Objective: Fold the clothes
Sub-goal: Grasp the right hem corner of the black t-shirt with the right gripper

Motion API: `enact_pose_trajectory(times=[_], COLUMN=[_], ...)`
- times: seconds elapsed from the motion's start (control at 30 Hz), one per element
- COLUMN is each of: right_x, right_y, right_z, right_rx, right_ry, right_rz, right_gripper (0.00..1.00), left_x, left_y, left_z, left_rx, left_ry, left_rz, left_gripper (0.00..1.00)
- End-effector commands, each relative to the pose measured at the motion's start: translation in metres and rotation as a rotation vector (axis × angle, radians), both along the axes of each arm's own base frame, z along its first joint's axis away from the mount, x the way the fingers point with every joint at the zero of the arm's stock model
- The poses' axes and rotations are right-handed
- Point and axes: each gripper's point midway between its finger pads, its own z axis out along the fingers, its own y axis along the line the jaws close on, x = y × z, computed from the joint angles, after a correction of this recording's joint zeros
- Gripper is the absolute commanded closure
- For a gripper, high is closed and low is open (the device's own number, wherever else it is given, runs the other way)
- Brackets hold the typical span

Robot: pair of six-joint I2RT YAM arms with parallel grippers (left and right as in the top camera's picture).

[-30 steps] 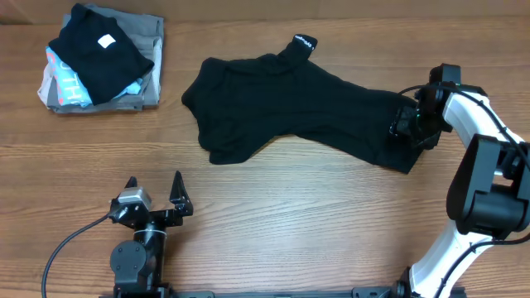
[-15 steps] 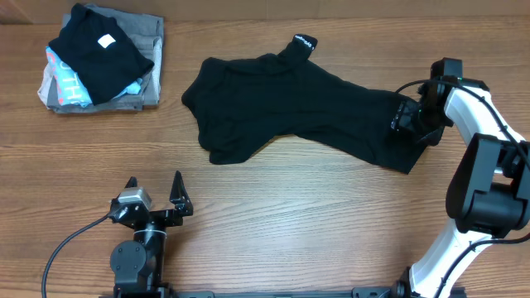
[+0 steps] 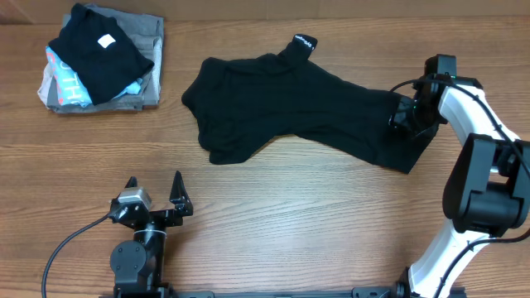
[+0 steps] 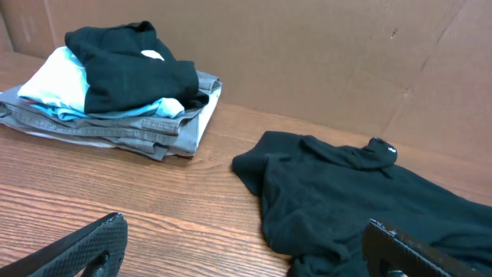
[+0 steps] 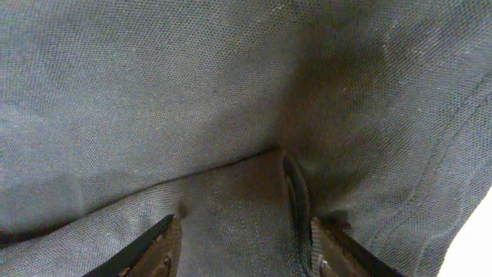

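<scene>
My right gripper, edged farther along the hem of the black short-sleeved collared shirt sprawled unfolded mid-bench, straddles bunched cloth, jaws half-spread, grip unconfirmed.

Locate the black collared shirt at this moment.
In the overhead view, the shirt lies crumpled from centre to right, right of the folded stack, its right end at the right end effector.

overhead: I look straight down on the bench
left wrist: low, across bench, toward shirt
right wrist: close on same shirt
</scene>
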Motion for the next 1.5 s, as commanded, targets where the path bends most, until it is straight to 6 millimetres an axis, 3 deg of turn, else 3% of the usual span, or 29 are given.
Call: enact_pose_trajectory(times=[0.0,0.1,0.23,0.4,0.53,0.67,0.8,0.93,1.17,1.47], right_x=[0.007,0.006,0.005,0.003,0.001,-0.008,-0.030,-0.061,-0.102,-0.136], right_y=[-0.001,-0.001,-0.002,-0.015,-0.019,-0.018,-0.010,0.002,0.020,0.029], right_z=[0.005,0.004,0.004,0.013,0.036,0.071,0.104,0.121,0.112,0.062], right_rx=[-0.006,-0.006,-0.015,-0.075,-0.090,-0.063,-0.035,0.007,0.053,0.041], right_ry=[-0.020,-0.018,-0.015,-0.013,-0.046,-0.084,-0.088,-0.027,0.141,0.266], right_rz=[0.005,0.005,-0.003,-0.092,-0.184,-0.312,-0.358,-0.379,-0.364,-0.378], right_gripper=[0.45,0.53,0.79,0.94,0.96,0.96,0.96,0.96,0.96,0.96], left_x=[0.000,0.000,0.000,0.000,0.000,0.000,0.000,0.000,0.000,0.000], left_y=[0.000,0.000,0.000,0.000,0.000,0.000,0.000,0.000,0.000,0.000], left_z=[0.001,0.001,0.001,0.001,0.001,0.001,0.001,0.001,0.001,0.001], left_rx=[0.021,0.021,0.021,0.021,0.021,0.021,0.021,0.021,0.021,0.021], left_ry=[-0.007,-0.006,-0.006,-0.006,-0.006,-0.007,-0.006,-0.007,-0.006,-0.007], left_rz=[0.000,0.000,0.000,0.000,0.000,0.000,0.000,0.000,0.000,0.000], left_gripper=[0.00,0.00,0.00,0.00,0.00,0.00,0.00,0.00,0.00,0.00])
